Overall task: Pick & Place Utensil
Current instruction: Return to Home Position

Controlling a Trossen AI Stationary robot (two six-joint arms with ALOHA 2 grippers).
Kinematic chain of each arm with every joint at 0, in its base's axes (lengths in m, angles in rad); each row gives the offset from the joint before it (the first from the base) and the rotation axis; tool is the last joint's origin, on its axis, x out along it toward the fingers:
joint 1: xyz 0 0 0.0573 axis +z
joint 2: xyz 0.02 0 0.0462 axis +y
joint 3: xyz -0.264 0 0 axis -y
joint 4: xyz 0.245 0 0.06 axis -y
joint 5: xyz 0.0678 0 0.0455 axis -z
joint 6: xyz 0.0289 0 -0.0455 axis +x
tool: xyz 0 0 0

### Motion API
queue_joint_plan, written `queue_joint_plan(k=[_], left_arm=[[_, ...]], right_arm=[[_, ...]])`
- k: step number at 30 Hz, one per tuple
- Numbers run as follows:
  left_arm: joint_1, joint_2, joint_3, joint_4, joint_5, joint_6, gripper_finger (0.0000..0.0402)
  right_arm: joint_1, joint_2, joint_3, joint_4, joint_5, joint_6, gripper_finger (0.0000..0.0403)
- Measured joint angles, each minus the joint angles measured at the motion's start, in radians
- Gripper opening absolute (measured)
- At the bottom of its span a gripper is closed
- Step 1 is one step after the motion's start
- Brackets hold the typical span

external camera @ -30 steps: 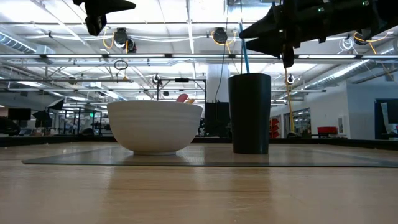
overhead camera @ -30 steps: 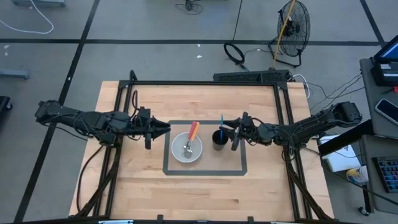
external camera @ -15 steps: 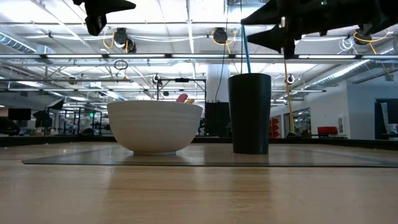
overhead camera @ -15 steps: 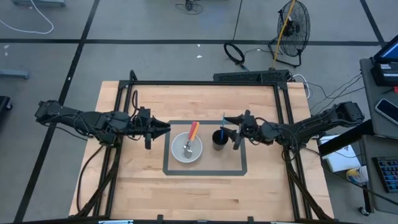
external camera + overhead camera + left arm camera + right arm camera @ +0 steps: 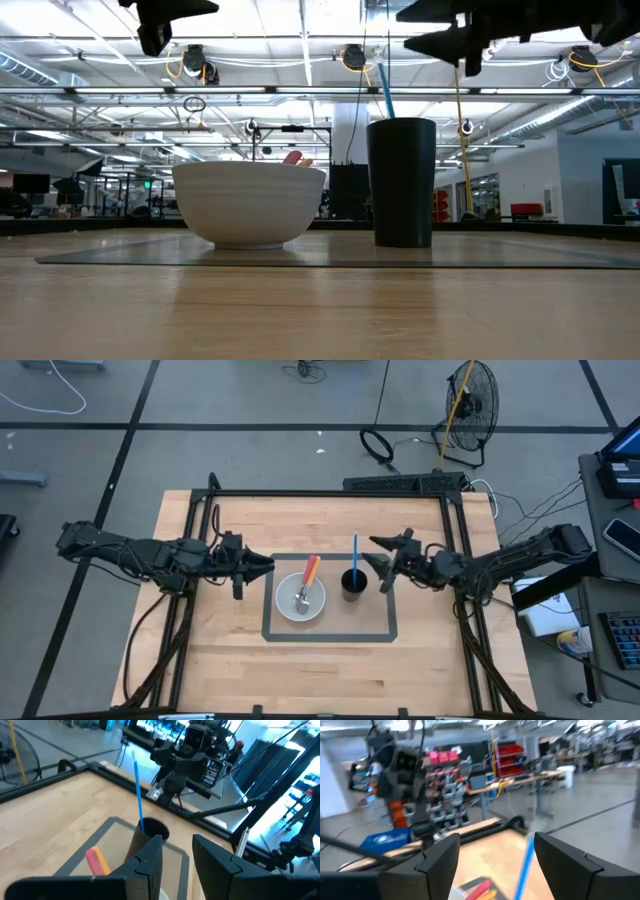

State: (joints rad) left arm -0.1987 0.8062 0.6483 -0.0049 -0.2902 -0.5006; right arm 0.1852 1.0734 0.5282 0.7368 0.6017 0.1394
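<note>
From above, the right gripper has drawn back to the right since a moment ago and now sits just beside the black cup, no longer over it. Its fingers are spread and empty. The blue straw stands on its own in the cup, which sits on the mat right of the white bowl holding the pink fork. The placing looks finished — only the retreat home seems left. The left gripper has not moved, left of the bowl.

The low view adds height: the right gripper hangs well above the cup's rim, clear of the straw, which leans a little.

The left wrist view shows the left gripper with a narrow gap between its fingers, grasping nothing — something the overhead picture cannot settle.

The right wrist view confirms bare space between the right arm's fingers, with the straw beyond them.
</note>
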Motion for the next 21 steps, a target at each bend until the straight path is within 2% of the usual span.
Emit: queue_joint_plan(k=[5, 11, 14, 18, 21], left_arm=[[0.0, 0.0, 0.0, 0.077, -0.054, 0.0, 0.0113], [0.0, 0.0, 0.0, 0.116, -0.038, 0.044, 0.0113], [0.0, -0.001, 0.0, 0.182, -0.027, 0.084, 0.0113], [0.007, -0.003, 0.0, 0.211, 0.034, 0.243, 0.0113], [0.04, -0.009, 0.0, 0.21, 0.113, 0.314, 0.0113]], right_arm=[[0.0, -0.089, 0.0, 0.007, 0.005, -0.03, 0.0254], [0.0, -0.184, 0.0, 0.035, -0.014, 0.067, 0.0254], [0.0, -0.236, 0.0, 0.028, -0.133, 0.046, 0.0254], [0.0, -0.317, 0.0, -0.046, -0.379, -0.043, 0.0254], [0.0, -0.384, 0.001, -0.142, -0.396, -0.026, 0.0254]])
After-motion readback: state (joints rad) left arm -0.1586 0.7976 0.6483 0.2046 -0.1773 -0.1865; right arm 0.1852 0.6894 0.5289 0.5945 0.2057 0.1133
